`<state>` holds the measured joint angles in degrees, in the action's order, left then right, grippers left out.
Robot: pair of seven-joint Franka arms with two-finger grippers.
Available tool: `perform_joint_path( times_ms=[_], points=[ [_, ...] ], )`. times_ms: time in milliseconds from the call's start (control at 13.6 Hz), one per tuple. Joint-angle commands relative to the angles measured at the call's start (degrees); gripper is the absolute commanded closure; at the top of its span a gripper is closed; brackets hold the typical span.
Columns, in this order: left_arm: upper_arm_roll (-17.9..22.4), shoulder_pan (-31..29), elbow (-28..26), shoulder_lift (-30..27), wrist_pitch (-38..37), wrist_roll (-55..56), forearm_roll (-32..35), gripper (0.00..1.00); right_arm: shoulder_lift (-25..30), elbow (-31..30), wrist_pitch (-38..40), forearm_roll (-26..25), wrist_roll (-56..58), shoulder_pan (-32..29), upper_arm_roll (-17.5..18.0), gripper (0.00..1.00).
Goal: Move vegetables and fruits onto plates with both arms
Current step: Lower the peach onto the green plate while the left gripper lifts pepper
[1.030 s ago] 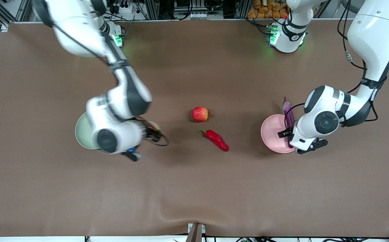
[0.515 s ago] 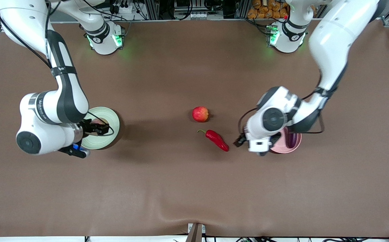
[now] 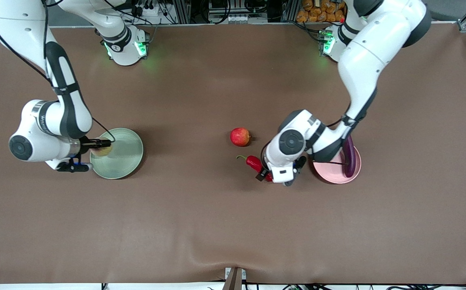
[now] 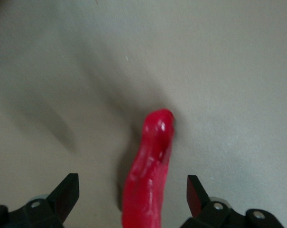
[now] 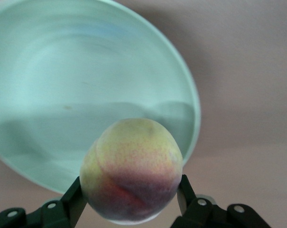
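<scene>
The right end effector (image 3: pixel 100 143) has swung back with the peach (image 3: pixel 103 148) squeezed between its fingers, and now hangs over the edge of the green plate (image 3: pixel 122 155) toward the right arm's end of the worktop (image 3: pixel 217 225). The peach looks ready to be put down. The apple (image 3: pixel 240 136) sits alone, well apart from the green plate. The left end effector (image 3: pixel 268 174) has left the pink plate (image 3: pixel 333 173), where the eggplant (image 3: pixel 350 155) now lies, and hangs wide open over the chili (image 4: pixel 150 175). The chili is likely next.
</scene>
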<state>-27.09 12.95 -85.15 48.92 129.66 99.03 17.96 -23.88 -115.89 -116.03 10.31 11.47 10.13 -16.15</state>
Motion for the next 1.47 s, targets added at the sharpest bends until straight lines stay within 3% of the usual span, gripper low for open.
perform_joint_path(
  times_ms=[0,147,221,294,368,515,736,883,1030,1177,1398],
  points=[
    [1.4,2.0,1.7,1.7,3.1,2.5,-0.3,0.00,2.9,-3.8,-2.0,2.5,1.3,0.0,0.6,1.00],
    [1.4,1.9,1.4,1.9,3.2,3.1,-0.4,0.00,2.7,-3.9,-2.0,3.1,1.2,0.0,0.6,1.00],
    [1.4,2.0,1.3,1.8,3.2,3.2,-0.4,0.16,2.7,-4.0,-2.0,3.2,1.2,0.0,0.6,1.00],
    [1.4,1.7,1.3,1.8,3.2,2.5,-0.2,0.65,2.5,-4.4,-2.4,3.3,1.2,0.1,0.6,1.00],
    [1.4,1.6,1.2,1.7,3.2,2.0,0.0,1.00,2.3,-4.5,-3.1,3.3,1.3,0.1,0.6,0.78],
    [1.4,1.6,1.2,1.6,3.2,1.0,0.6,1.00,1.3,-4.4,-3.3,3.3,1.2,0.0,0.6,0.00],
    [1.3,0.2,0.9,-0.2,1.9,-5.1,0.5,1.00,1.6,-3.7,-1.8,3.5,0.6,0.2,0.8,0.00],
    [0.9,-3.2,0.6,-2.4,-3.5,-13.4,0.6,1.00,1.6,3.2,6.8,3.9,-0.6,2.2,0.9,0.00],
    [0.8,-6.3,0.6,-4.7,-7.7,-24.4,0.3,1.00,1.3,8.0,13.0,6.3,-5.3,2.2,0.9,0.00],
    [0.6,-8.2,0.7,-6.7,-9.7,-28.3,0.0,1.00,1.3,11.5,15.6,7.3,-9.7,3.5,1.0,0.00],
    [0.4,-11.1,0.5,-9.1,-12.8,-38.8,-0.1,1.00,1.3,16.6,19.2,11.1,-22.8,8.7,1.0,0.00]
  ],
)
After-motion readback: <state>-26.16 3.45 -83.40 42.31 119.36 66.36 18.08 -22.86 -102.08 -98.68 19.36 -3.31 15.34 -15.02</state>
